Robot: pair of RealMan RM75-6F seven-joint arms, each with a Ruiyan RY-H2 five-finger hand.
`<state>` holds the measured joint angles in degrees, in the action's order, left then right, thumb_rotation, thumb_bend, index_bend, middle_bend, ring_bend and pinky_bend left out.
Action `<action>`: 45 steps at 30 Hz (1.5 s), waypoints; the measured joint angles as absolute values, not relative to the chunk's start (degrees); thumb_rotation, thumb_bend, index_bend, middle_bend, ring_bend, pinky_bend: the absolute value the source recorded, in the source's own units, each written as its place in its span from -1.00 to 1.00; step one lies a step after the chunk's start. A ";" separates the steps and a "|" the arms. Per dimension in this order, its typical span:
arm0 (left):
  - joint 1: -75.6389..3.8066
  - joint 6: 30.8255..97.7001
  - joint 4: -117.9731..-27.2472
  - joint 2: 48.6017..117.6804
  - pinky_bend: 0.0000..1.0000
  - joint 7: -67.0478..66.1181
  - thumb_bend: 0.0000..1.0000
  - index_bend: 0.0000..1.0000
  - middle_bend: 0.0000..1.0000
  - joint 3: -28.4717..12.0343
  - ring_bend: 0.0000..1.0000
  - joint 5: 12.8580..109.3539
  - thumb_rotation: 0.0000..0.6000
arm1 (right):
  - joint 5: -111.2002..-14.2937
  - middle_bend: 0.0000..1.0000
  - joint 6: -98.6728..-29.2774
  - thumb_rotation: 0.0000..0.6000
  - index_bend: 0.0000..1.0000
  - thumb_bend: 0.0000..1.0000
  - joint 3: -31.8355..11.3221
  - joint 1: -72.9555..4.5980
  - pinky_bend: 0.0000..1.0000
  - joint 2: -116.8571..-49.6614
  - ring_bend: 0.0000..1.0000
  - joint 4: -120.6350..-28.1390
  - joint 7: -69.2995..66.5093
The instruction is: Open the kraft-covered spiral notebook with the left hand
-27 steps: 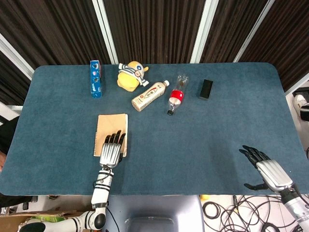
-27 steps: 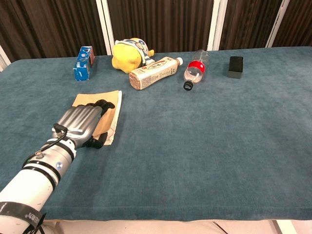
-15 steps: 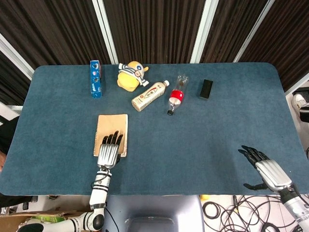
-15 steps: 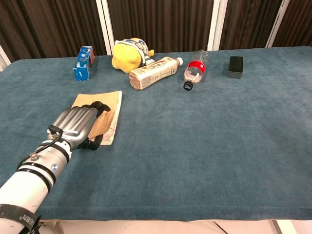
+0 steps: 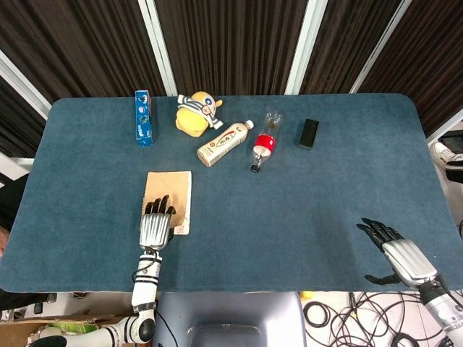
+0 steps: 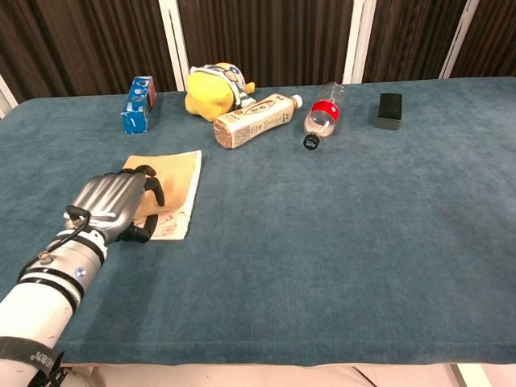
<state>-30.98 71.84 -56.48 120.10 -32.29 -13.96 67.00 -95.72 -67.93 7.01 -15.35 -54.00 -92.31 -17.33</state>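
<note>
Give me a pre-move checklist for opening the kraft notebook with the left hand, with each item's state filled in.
1. Left hand over the notebook: ok, on its near left part.
2. Cover gripped: cannot tell; the fingertips show, but not whether they hold it.
3. Cover lifted: partly, its near right corner is bent up.
4. Room to the notebook's right on the table: ok, bare cloth.
5. Milk-tea bottle apart from the notebook: ok.
6. Right hand away: ok, at the near right edge.

Along the far side of the blue table [image 5: 304, 210] — a blue box [image 5: 143, 118], a yellow plush toy [image 5: 195, 113], a beige bottle [image 5: 225, 143] lying down, a red-labelled clear bottle [image 5: 263, 142] beside it — and a black box [image 5: 308, 134].
</note>
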 measured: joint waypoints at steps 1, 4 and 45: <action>-30.89 72.07 -56.43 120.06 -0.56 -32.15 0.07 -0.06 -0.70 -13.95 -0.68 67.12 1.00 | -95.72 -1.00 -67.71 1.00 -1.00 -0.93 7.02 -15.46 -0.73 -54.03 -1.00 -92.30 -17.28; -30.68 72.71 -56.03 119.90 -0.56 -31.52 0.07 0.02 -0.66 -14.04 -0.66 67.48 1.00 | -95.63 -1.00 -66.99 1.00 -1.00 -0.93 7.06 -15.79 -0.73 -54.05 -1.00 -92.35 -17.10; -29.91 81.77 -61.50 111.20 -0.47 -28.46 0.07 0.25 -0.51 -28.54 -0.56 59.54 1.00 | -93.64 -1.00 -64.23 1.00 -1.00 -0.93 7.03 -16.57 -0.73 -54.13 -1.00 -93.46 -15.09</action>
<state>-29.91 81.77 -61.50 111.20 -28.46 -28.54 59.54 -93.64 -64.23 7.03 -16.57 -54.13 -93.46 -15.09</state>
